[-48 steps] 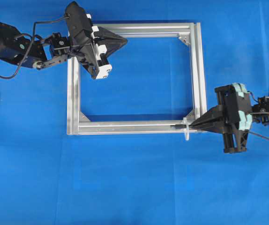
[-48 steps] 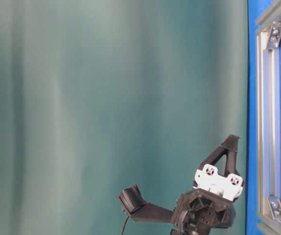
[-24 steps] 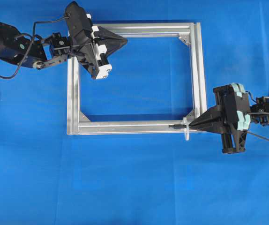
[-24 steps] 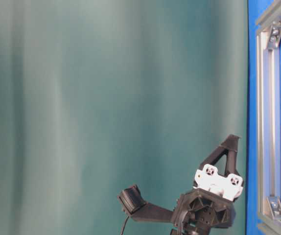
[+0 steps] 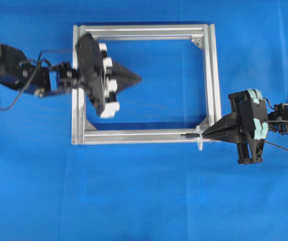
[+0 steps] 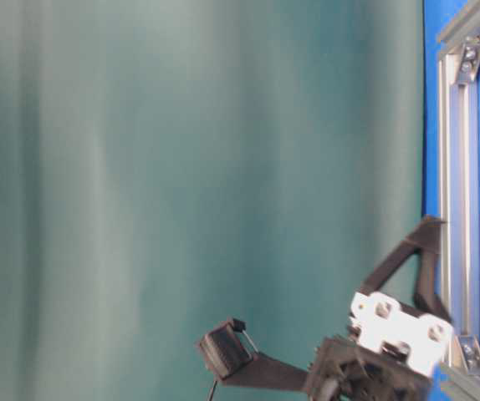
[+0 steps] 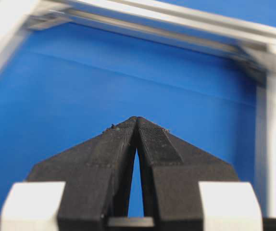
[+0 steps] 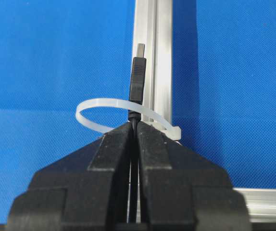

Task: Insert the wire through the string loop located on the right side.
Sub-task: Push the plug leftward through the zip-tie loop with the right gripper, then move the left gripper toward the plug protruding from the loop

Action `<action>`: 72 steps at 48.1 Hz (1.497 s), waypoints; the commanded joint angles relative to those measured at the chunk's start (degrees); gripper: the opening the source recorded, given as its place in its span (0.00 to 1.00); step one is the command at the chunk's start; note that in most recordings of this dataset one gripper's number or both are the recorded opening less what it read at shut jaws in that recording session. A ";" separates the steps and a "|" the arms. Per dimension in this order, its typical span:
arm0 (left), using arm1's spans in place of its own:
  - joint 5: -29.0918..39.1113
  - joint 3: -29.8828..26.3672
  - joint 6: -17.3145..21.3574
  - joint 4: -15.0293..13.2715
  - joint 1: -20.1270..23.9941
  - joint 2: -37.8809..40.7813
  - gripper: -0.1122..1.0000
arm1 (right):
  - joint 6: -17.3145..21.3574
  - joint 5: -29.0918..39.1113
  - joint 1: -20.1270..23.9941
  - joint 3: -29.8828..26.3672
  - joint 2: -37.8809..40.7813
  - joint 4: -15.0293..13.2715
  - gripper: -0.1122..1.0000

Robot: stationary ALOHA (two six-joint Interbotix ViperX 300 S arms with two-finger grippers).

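Observation:
My right gripper (image 8: 134, 124) is shut on the thin black wire (image 8: 137, 82) just behind its plug. The plug reaches forward through the whitish string loop (image 8: 92, 105) and lies over the aluminium frame's rail (image 8: 163, 57). In the overhead view the plug end of the wire (image 5: 187, 135) lies left of the string loop (image 5: 199, 141), with the right gripper (image 5: 204, 134) just right of it. My left gripper (image 5: 139, 79) is shut and empty, hovering inside the frame near its left rail. Its fingertips (image 7: 137, 118) meet with nothing between them.
The rectangular aluminium frame (image 5: 78, 128) lies flat on the blue cloth, with silver brackets in its corners. The table-level view shows the left gripper (image 6: 432, 224) beside the frame rail (image 6: 459, 150), in front of a green curtain.
The left arm has swung from the frame's top rail down towards the middle of the left rail and is blurred with motion. The right gripper crept slightly left a second ago, then held still.

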 commanded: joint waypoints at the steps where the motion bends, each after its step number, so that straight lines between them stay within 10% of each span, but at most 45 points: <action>1: -0.09 -0.18 -1.23 0.09 -2.90 -2.46 0.10 | 0.00 -0.35 -0.09 -0.79 -0.18 0.09 0.07; 20: 0.26 1.05 -6.33 0.09 -14.50 -3.25 0.10 | -0.09 -0.35 -0.09 -0.79 -0.18 0.09 0.07; 40: 1.76 -0.53 -5.89 0.09 -15.38 -2.72 0.10 | -0.09 -0.35 -0.09 -0.79 -0.18 0.09 0.07; 72: 18.63 -25.84 0.88 0.35 -12.13 6.33 0.10 | -0.09 -0.53 -0.09 -0.79 -0.18 0.09 0.07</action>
